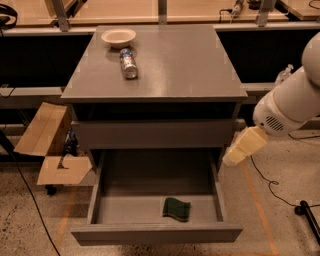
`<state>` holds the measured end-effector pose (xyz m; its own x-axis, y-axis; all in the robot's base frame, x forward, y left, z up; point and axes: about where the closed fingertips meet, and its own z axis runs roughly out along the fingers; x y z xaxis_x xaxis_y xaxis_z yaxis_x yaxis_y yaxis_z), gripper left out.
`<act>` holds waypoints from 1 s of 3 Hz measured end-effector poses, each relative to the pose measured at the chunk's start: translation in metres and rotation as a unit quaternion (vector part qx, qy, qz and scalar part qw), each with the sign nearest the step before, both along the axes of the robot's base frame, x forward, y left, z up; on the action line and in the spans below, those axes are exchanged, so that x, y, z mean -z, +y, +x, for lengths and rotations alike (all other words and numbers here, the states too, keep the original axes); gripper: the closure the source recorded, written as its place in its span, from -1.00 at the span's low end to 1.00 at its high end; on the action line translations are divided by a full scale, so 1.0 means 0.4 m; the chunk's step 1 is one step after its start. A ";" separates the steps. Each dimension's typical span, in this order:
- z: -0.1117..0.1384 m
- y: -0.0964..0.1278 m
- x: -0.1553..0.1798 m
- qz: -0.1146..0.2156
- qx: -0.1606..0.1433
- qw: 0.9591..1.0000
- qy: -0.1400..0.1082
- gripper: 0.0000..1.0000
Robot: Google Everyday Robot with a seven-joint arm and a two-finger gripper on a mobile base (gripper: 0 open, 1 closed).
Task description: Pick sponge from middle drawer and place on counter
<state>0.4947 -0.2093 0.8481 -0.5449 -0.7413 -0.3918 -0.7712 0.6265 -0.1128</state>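
Note:
The sponge (176, 208), dark green face up, lies on the floor of the open middle drawer (155, 233), near its front wall and right of centre. The grey counter (175, 65) tops the cabinet above it. My gripper (234, 156), a cream-coloured piece at the end of the white arm (290, 102), hangs at the right of the cabinet. It is just outside the drawer's right wall, above and to the right of the sponge, and touches nothing.
A white bowl (118, 36) and a silver can (129, 63) sit on the counter's back left. An open cardboard box (47, 145) stands on the floor left of the cabinet. Light wooden tables (125, 10) run behind. Cables and a black stand foot (306, 212) lie at the right.

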 end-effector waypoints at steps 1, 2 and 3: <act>0.035 0.032 0.108 -0.005 0.028 1.000 -0.010 -1.00; 0.061 0.042 0.232 -0.026 0.058 0.998 0.008 -1.00; 0.067 0.022 0.340 -0.030 0.100 0.993 0.046 -1.00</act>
<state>0.5214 -0.2005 0.7122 -0.7152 -0.6349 -0.2921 -0.6405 0.7627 -0.0896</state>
